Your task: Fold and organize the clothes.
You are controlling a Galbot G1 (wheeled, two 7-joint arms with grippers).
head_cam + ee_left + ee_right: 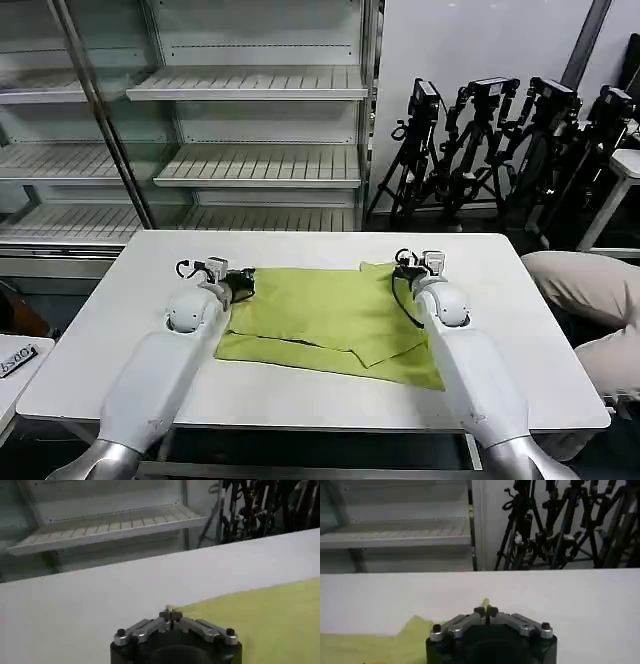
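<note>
At the far left of the head view, empty grey slatted shelves [250, 85] rise in tiers behind the white table [130, 290], running across to a white wall panel near the middle of the room. A small white surface with a dark label pokes in at the lower left edge.

The left gripper [238, 283] lies low on the table at the left far corner of the lime T-shirt [320, 315]. In the left wrist view its fingertips [170, 614] are pressed together with a thin edge of the yellow-green cloth [265, 615] pinched between them, and bare white tabletop stretches beyond to the shelving.

The shirt lies flat in the middle of the table, partly folded, with a layer overlapping toward its near right side and a ragged near edge.

The right gripper [405, 268] sits at the shirt's right far corner. In the right wrist view its fingers [486, 612] are closed on a small peak of the fabric [375, 642], which trails away across the white surface.

Behind the table to the right stands a cluster of black camera tripods [500, 140]. At the far right edge, a person's knees in beige trousers [590, 290] sit beside the table.
</note>
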